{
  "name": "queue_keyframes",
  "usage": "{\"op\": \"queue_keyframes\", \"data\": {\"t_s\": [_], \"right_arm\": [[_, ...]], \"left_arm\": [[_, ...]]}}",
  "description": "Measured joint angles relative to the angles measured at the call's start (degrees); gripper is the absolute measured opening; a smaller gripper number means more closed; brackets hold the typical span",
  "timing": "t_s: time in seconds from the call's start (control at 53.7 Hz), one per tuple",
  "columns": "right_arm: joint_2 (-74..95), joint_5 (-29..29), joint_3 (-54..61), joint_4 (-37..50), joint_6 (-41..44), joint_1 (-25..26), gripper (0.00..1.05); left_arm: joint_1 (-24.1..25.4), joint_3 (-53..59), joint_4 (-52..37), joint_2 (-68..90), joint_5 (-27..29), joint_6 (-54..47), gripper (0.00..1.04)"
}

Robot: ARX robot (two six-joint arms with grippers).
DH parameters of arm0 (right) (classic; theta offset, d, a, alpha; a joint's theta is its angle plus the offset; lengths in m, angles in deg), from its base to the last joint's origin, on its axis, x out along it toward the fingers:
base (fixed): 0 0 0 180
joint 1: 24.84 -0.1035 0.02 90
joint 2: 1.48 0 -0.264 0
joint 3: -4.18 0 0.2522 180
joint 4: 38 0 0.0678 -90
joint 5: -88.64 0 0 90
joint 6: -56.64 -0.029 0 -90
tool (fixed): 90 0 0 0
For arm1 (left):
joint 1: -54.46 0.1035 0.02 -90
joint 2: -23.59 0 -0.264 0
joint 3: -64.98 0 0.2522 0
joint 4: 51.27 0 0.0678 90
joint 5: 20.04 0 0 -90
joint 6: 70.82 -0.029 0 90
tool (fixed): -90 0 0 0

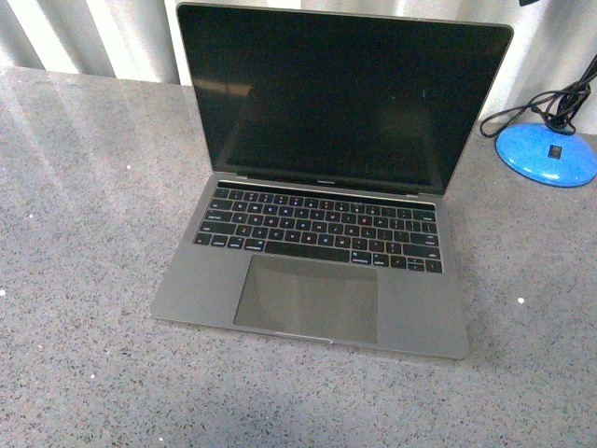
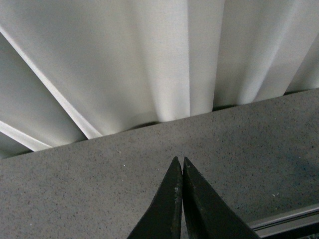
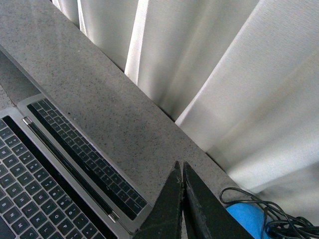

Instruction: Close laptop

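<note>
Plainly nothing done yet: laptop (image 1: 317,233) centre of front view on grey counter (image 1: 75,280), lid fully up, dark screen facing camera. Only the right gripper's tip in that frame, at the top edge. Left gripper (image 2: 179,162) pinched together, empty, over bare counter. Right gripper (image 3: 180,165) likewise pinched, empty, laptop at lower left of its view. Whole closing remains.

Left fingers (image 2: 167,209): two dark grey-black wedges, wide at base, thin pointy tips, dull finish. Right fingers (image 3: 204,216): same dark colour, same pointy wedge shape, flat sides.
</note>
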State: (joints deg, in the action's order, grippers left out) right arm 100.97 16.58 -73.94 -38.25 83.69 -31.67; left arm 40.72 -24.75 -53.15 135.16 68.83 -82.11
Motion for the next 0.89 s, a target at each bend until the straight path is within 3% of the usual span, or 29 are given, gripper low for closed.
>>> {"op": "queue_keyframes", "data": {"t_s": [0.894], "right_arm": [[4.20, 1.07, -1.68, 0.46, 1.33, -1.46, 0.01]], "left_arm": [[-1.75, -1.97, 1.62, 4.37, -1.05, 2.82, 0.04]]}}
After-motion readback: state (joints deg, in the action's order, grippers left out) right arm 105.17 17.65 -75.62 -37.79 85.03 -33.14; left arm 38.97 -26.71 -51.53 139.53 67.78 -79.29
